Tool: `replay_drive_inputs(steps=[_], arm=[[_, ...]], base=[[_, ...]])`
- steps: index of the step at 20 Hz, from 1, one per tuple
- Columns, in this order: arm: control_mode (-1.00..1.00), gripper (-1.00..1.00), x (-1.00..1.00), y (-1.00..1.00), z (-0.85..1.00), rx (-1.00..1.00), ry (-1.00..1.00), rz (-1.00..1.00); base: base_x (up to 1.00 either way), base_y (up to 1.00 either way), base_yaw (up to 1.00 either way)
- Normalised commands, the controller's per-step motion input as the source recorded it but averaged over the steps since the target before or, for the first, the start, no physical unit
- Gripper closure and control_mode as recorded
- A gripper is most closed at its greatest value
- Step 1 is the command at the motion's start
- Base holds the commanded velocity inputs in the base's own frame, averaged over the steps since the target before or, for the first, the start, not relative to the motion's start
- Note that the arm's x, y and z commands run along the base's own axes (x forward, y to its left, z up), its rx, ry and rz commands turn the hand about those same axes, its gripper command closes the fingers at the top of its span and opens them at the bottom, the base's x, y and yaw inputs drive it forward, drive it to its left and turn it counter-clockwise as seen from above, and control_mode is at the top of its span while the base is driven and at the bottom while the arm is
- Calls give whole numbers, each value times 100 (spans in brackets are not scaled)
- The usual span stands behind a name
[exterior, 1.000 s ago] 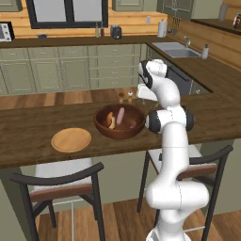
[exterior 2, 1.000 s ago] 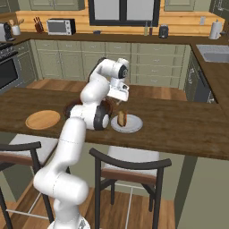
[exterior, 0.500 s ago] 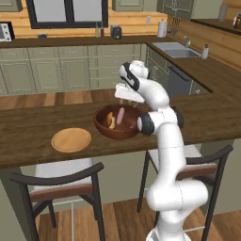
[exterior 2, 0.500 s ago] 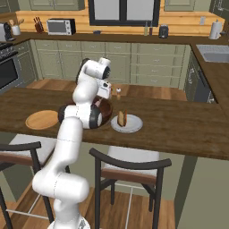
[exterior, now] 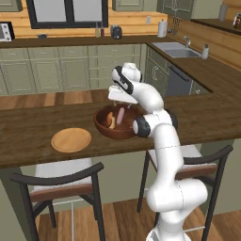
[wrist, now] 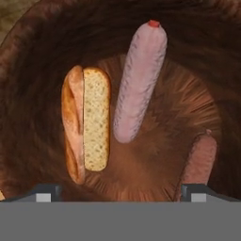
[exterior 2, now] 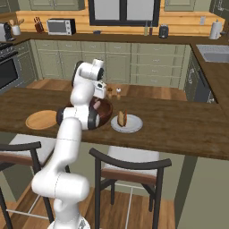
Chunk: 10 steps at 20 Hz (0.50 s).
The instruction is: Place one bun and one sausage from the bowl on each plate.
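Note:
The dark wooden bowl (exterior: pixel 123 132) (exterior 2: pixel 106 114) (wrist: pixel 42 56) stands mid-counter. In it lie a bun (wrist: pixel 87 124) (exterior: pixel 111 121), a pinkish sausage (wrist: pixel 140 80) (exterior: pixel 120 114) and a darker sausage (wrist: pixel 200 157). My gripper (exterior: pixel 119 100) (exterior 2: pixel 99 95) (wrist: pixel 121 193) hovers open just above the bowl, fingertips (wrist: pixel 47 192) wide apart with nothing between them. The light tan wooden plate (exterior: pixel 70 140) (exterior 2: pixel 41 119) lies bare to the bowl's left. On the bowl's right, the pale grey-white plate (exterior 2: pixel 132 129) holds a bun (exterior 2: pixel 120 118) and a sausage (exterior 2: pixel 125 117).
Small shakers (exterior 2: pixel 114 91) stand on the counter behind the bowl. Two dark chairs (exterior: pixel 61 183) (exterior 2: pixel 129 167) are tucked under the counter's near edge. A sink (exterior: pixel 176 49) sits on the far right counter.
My arm has swung from above the grey-white plate leftward to above the bowl. The food on the grey-white plate stays where it was.

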Motion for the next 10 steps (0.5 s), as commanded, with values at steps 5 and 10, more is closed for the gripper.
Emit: replay_drive_inputs(steps=[5, 10], arm=[[-100, -100, 26, 0, -5, 0, 0, 0], [-100, -100, 29, -20, -39, -5, -3, 0]], base=[[0, 0, 0], [0, 0, 0]])
